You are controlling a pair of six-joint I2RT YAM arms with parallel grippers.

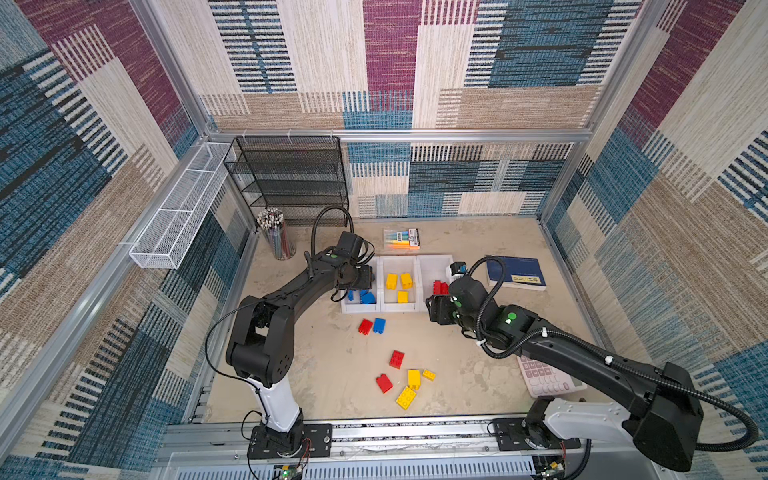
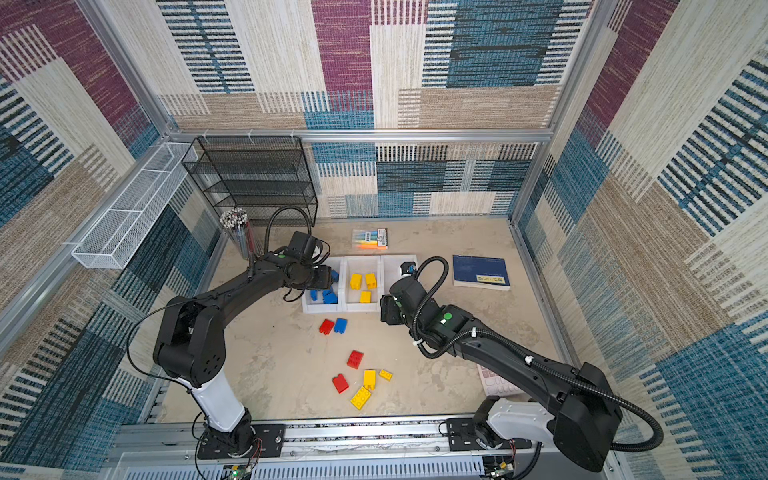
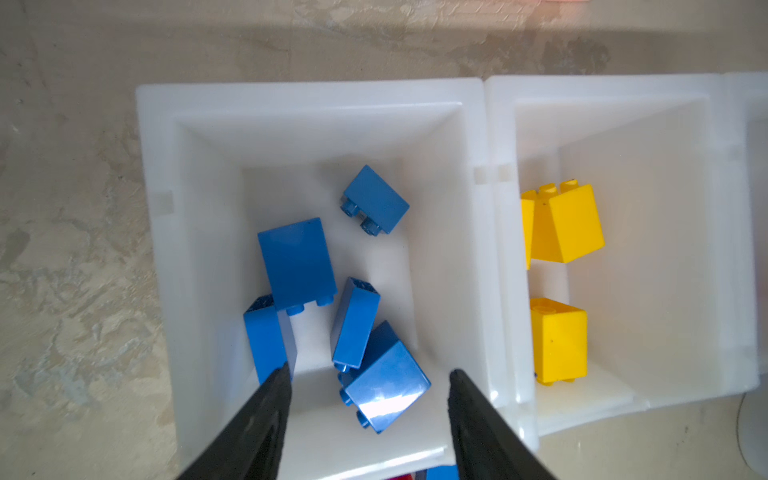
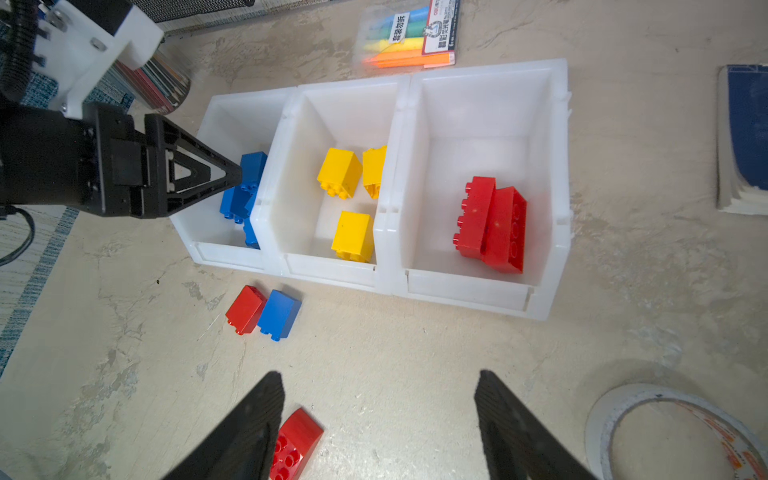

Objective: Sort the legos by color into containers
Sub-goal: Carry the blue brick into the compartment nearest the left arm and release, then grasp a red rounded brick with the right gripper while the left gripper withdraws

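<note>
We count three containers (image 4: 465, 291) in a row; five blue legos (image 3: 297, 262) lie in the left one, three yellow legos (image 4: 340, 172) in the middle, two red legos (image 4: 490, 224) in the right; seven loose legos (image 1: 397, 358) lie before the containers: three red, three yellow, one blue; the left gripper (image 3: 368, 374) hangs over the left container, jaws apart, empty; the right gripper (image 4: 378, 376) hangs before them, jaws wide, empty.
</note>
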